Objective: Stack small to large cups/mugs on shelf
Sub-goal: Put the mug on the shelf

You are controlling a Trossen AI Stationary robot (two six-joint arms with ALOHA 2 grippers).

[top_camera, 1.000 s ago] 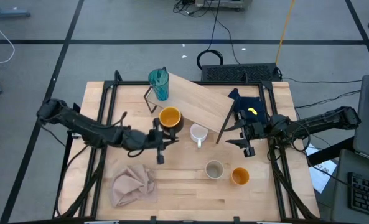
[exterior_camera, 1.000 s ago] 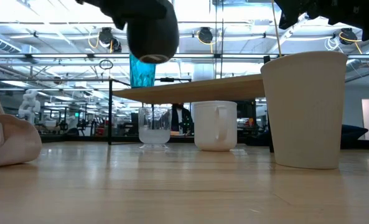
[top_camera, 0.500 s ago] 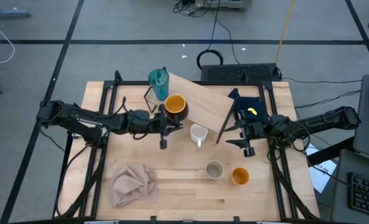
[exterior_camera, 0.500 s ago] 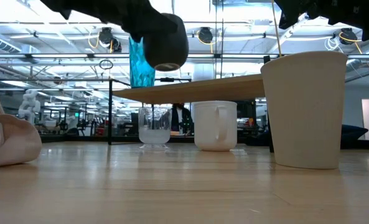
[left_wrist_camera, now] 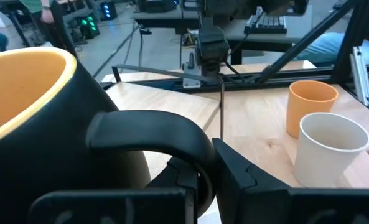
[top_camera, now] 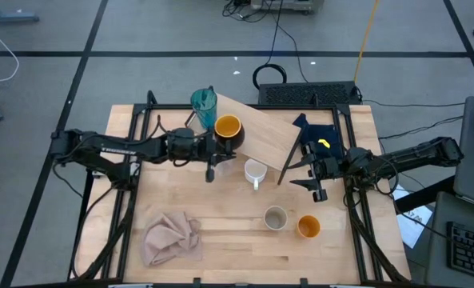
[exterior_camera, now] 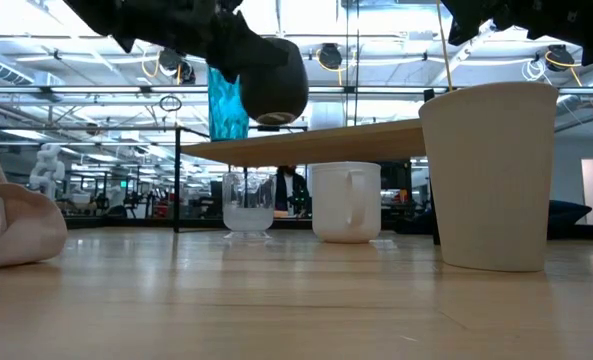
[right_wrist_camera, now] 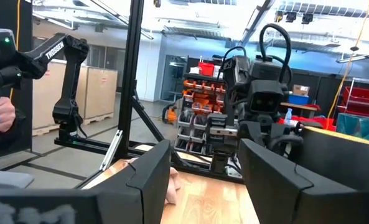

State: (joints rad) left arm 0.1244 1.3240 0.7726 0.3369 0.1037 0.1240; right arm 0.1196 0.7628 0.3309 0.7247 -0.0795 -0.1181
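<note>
I have the left tool clamped narrow on the handle of the black mug, held in the air at the near edge of the shelf, beside the teal tumbler; my right tool waits with fingers apart, empty, beside the shelf's other end

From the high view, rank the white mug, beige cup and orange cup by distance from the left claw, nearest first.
1. White mug: just right of the left claw, beside the shelf.
2. Beige cup: farther toward the table's front.
3. Orange cup: farthest, to the beige cup's right.
</note>
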